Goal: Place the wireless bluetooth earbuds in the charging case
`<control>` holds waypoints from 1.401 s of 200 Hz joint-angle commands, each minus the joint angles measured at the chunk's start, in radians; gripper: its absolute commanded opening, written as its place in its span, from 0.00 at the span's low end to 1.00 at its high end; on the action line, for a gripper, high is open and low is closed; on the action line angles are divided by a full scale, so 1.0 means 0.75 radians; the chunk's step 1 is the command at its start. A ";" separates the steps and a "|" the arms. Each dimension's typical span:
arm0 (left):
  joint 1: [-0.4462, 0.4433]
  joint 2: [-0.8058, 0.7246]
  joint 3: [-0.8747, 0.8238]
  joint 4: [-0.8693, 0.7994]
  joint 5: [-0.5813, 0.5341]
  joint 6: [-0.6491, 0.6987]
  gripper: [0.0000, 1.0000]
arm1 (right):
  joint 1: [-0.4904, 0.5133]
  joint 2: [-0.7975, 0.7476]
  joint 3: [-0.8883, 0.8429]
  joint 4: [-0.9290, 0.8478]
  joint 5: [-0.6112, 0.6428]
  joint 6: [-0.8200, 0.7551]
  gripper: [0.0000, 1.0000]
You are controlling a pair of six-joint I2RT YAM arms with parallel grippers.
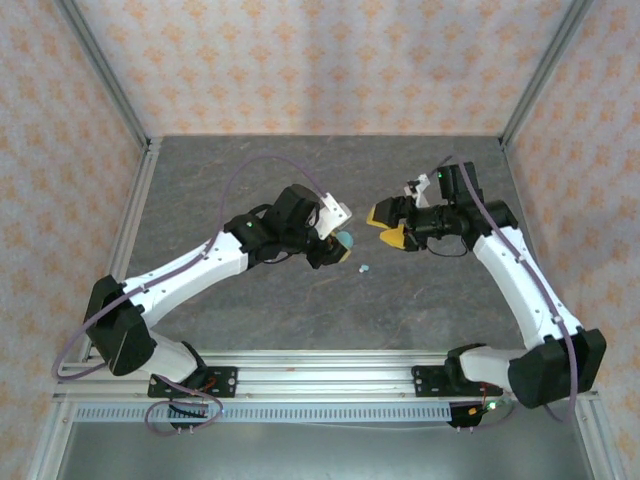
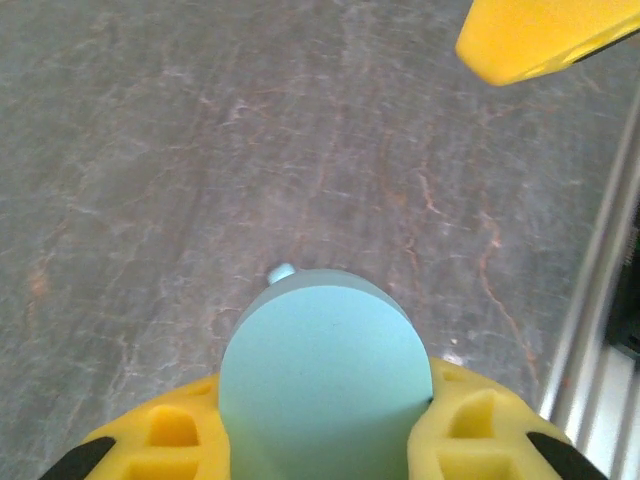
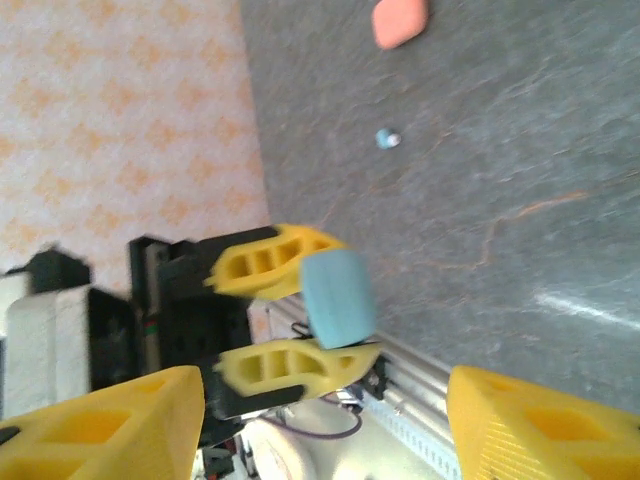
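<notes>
Left gripper point(image 1: 338, 246) clamped on teal charging case point(image 1: 344, 240). Right gripper point(image 1: 386, 225) at 3 o'clock of the case, near, jaws wide, nothing between them. One teal earbud point(image 1: 365, 268) lies on table point(image 1: 250, 300) at 5 o'clock of the case, apart from it. Pink oval item point(image 3: 400, 20) on table beyond the earbud in the right wrist view, kind unclear

Left arm point(image 1: 190, 265) and right arm point(image 1: 520, 275) alike: white link shells, black joint housings, black bases point(image 1: 120, 335) bolted to a silver rail point(image 1: 320, 375). Thin mauve cables point(image 1: 262, 160) alongside, small green lights point(image 1: 247, 226) on joints. Left gripper point(image 1: 340, 245) and right gripper point(image 1: 386, 225) with yellow, hollow-ribbed fingers point(image 3: 270, 262).
</notes>
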 commanded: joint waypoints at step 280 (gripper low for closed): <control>0.256 -0.441 -0.080 0.533 0.292 -0.330 0.78 | 0.289 -0.066 0.055 0.754 0.199 1.015 0.09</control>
